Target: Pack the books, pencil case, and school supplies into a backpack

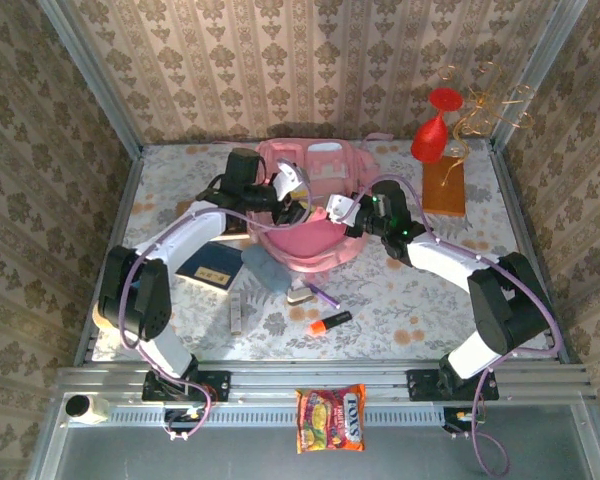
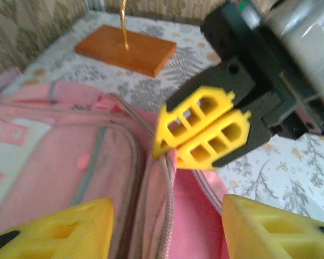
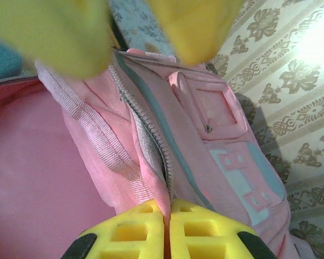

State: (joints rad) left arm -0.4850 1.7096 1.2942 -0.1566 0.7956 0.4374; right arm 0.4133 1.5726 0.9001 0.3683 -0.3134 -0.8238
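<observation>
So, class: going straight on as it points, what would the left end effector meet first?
Probably the backpack, its zip rim between the open fingers; the right end effector pinches that rim just beyond.

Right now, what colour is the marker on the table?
The marker is orange and black; top external view.

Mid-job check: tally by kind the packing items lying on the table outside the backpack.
Books: 1 (navy book)
Pencil case: 1
Pens and markers: 2 (orange-and-black marker, purple pen)
Other small pieces: 2 (beige-white piece, pale stick)
Total: 6 outside the backpack
</observation>
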